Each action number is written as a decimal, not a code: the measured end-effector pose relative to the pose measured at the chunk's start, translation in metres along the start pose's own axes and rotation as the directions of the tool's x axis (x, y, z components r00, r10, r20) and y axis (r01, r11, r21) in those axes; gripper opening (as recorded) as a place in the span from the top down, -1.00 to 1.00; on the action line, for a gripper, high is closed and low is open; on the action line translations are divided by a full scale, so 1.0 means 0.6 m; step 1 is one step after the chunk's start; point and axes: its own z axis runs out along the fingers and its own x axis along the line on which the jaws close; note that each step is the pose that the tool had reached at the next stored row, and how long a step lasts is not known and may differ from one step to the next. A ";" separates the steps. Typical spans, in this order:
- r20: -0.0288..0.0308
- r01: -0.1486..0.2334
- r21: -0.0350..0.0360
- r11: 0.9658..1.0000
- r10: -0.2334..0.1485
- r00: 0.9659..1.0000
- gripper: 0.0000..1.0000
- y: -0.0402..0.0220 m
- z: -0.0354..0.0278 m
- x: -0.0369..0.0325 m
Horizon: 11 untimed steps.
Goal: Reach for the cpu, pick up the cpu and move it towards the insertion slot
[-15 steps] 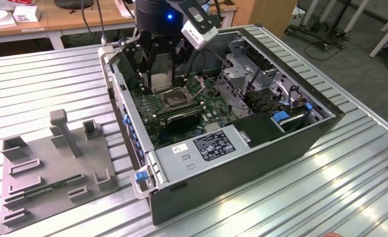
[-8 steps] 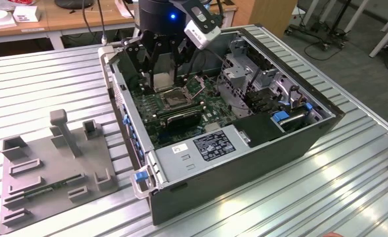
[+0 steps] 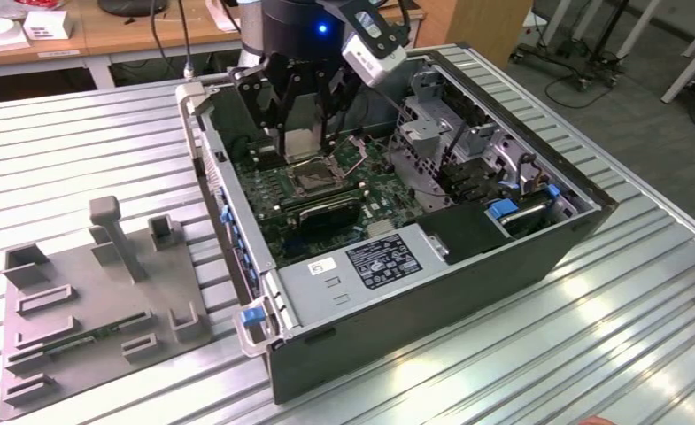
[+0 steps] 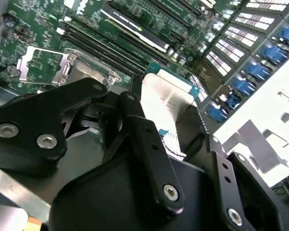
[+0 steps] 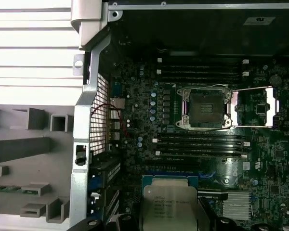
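end effector (image 4: 176,130) clamped on the cpu (image 4: 164,98), black fingers (image 4: 149,144) on either side of the chip in the second wrist view, metal top facing the camera, teal edge showing at its far side; in the first wrist view the cpu (image 5: 168,204) sits right at the lens end with the finger tips flanking it, held clear above the motherboard (image 5: 149,120); there is print on the cpu lid but it's too small to make out; past the chip come the long black memory slots (image 5: 200,144), then the insertion slot (image 5: 205,108), silver frame, dark centre, load plate swung open beside it; cpu and slot are apart, chip not over the socket; second bank of memory slots lies beyond the socket; in the exterior view the end effector (image 3: 304,124) hangs inside the open computer case (image 3: 442,292), just behind the insertion slot (image 3: 319,177); white label on the power supply (image 3: 365,266) carries print, unreadable; grey tray (image 3: 88,310) with upright posts lies on the slatted metal bench (image 3: 583,345), at the exterior view's left of the case, a narrow green strip (image 3: 75,341) lying in it
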 end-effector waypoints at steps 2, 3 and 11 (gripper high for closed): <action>0.000 0.000 0.000 1.000 0.000 1.000 -0.06 0.000 0.000 -0.007; 0.000 0.000 0.000 1.000 0.000 1.000 -0.06 0.000 0.000 -0.010; 0.000 0.000 0.000 1.000 0.000 1.000 -0.06 -0.001 0.001 -0.031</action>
